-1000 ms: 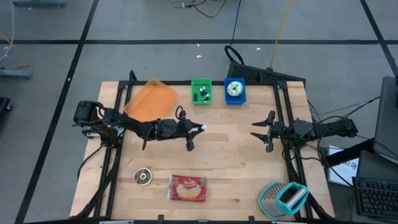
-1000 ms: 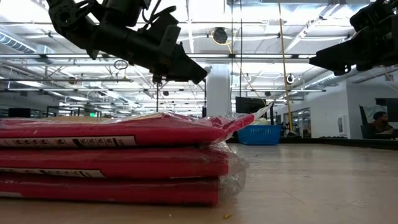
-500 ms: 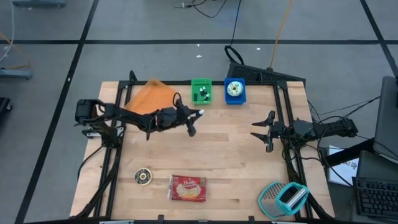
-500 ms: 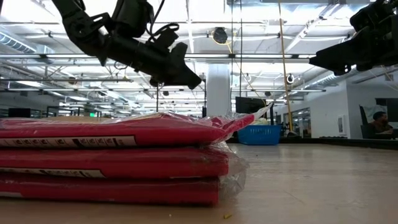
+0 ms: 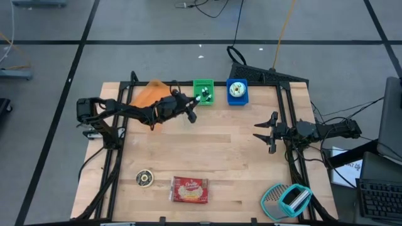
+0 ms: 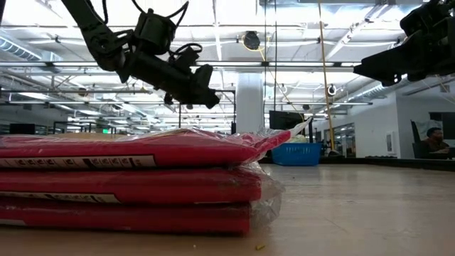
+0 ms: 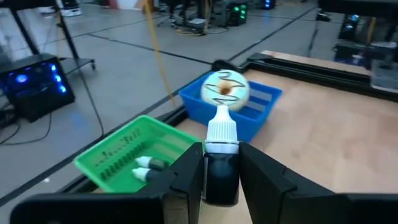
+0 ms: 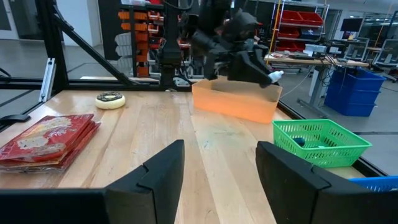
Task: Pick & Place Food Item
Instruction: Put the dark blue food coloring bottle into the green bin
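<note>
The wooden table [image 5: 239, 157] carried an orange bin [image 5: 143, 95], a green basket [image 5: 203, 91] and a blue basket [image 5: 237, 92] along its far edge, with a red snack packet [image 5: 190, 190] and a small round donut [image 5: 145, 178] near the front. The left gripper [image 5: 193, 108] hung just beside the green basket, clamped on a dark dropper bottle [image 7: 221, 163] with a white tip. The right gripper [image 5: 264, 133] waited at the right side, fingers apart and holding nothing.
</note>
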Action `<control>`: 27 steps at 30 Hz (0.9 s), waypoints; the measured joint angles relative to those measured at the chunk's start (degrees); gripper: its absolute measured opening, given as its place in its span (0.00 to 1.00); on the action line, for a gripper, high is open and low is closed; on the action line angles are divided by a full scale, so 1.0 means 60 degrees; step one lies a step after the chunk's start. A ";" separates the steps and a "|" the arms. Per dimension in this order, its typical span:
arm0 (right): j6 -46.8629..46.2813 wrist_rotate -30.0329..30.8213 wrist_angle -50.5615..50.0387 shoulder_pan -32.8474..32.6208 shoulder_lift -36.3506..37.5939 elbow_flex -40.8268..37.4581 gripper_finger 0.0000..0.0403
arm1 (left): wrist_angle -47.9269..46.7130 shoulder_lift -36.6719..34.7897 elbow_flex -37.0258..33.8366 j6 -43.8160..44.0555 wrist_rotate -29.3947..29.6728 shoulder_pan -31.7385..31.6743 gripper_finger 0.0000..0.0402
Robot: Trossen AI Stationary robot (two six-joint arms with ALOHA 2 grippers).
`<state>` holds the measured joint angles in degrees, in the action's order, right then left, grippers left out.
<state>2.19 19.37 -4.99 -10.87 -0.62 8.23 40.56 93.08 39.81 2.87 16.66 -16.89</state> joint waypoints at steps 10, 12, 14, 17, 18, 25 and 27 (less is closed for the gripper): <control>0.0001 0.0001 0.0001 0.0002 0.0000 0.0000 0.46 | -0.1151 0.0000 0.1052 0.1503 -0.0007 -0.1033 0.24; 0.0001 -0.0002 -0.0001 0.0000 0.0000 0.0000 0.46 | -0.1719 0.0135 0.1515 0.1394 -0.0005 -0.1055 0.24; 0.0001 -0.0002 0.0001 0.0002 0.0000 0.0000 0.46 | -0.2103 0.0377 0.1919 0.1396 -0.0013 -0.1053 0.24; 0.0001 -0.0006 0.0000 0.0000 0.0000 0.0000 0.46 | -0.2229 0.1084 0.2446 0.1559 -0.0011 -0.1002 0.24; 0.0000 0.0000 0.0001 0.0002 0.0002 0.0000 0.46 | -0.2258 0.1330 0.2552 0.1584 -0.0007 -0.1001 0.24; -0.0002 -0.0006 -0.0001 0.0003 0.0000 0.0000 0.46 | -0.2273 0.2921 0.3297 0.2301 0.0516 -0.1023 0.24; 0.0001 0.0001 0.0000 0.0001 0.0004 0.0000 0.46 | -0.2249 0.3180 0.3424 0.2375 0.0559 -0.1019 0.24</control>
<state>2.20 19.38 -4.99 -10.87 -0.60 8.23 27.06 112.16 60.36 17.12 20.01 -23.00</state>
